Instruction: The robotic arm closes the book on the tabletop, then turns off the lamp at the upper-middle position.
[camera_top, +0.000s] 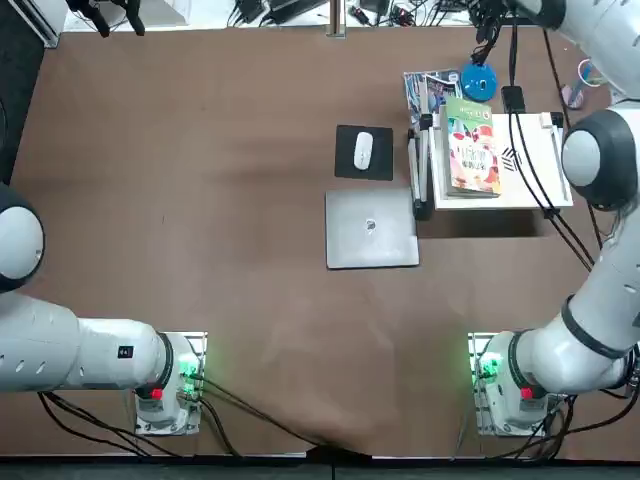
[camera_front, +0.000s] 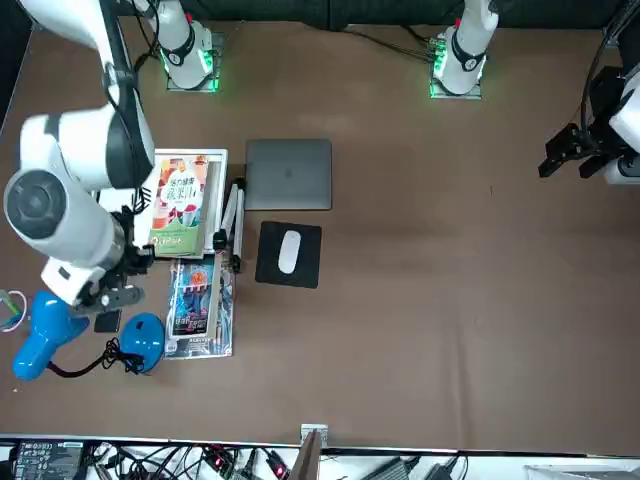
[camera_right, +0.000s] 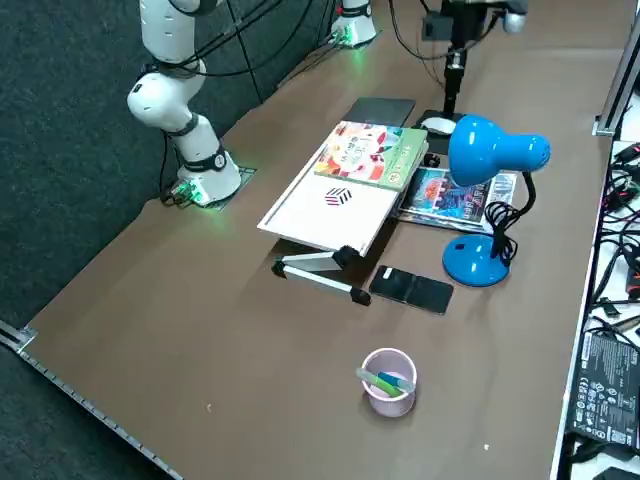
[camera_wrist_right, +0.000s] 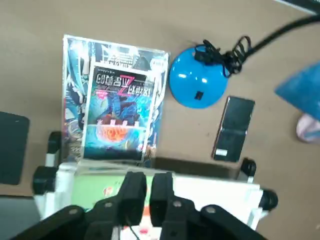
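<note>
- My right gripper (camera_wrist_right: 148, 175) hangs above the tabletop (camera_top: 230, 270), over the far part of the white stand; its two black fingers are slightly parted, a narrow gap between them. I see nothing grasped; whether they touch anything below, I cannot tell.
- One robotic arm (camera_top: 590, 300) of mine, glossy white, reaches out over the stand's side of the table.
- One book (camera_top: 472, 150), closed, green cover upward, lies flat on the stand.
- One white stand (camera_right: 318, 212) with black-tipped legs bears that book; its top also shows a dark striped mark.
- Glossy magazines (camera_wrist_right: 117, 107) lie just past the stand's far edge, a blue-and-red one uppermost; how many are in the pile, I cannot tell.
- One black phone (camera_wrist_right: 234, 129) lies between the stand and the lamp's side of the table.
- One lamp (camera_right: 478, 262) stands beside the magazines: round blue base, black bendy neck, blue shade.
- One pinkish cup (camera_right: 390, 400) holds two pens, one green, one blue.
- One white mouse (camera_top: 363, 151) sits on one black pad (camera_top: 379, 168).
- One closed grey laptop (camera_top: 371, 230) lies near the pad, on the bases' side.
</note>
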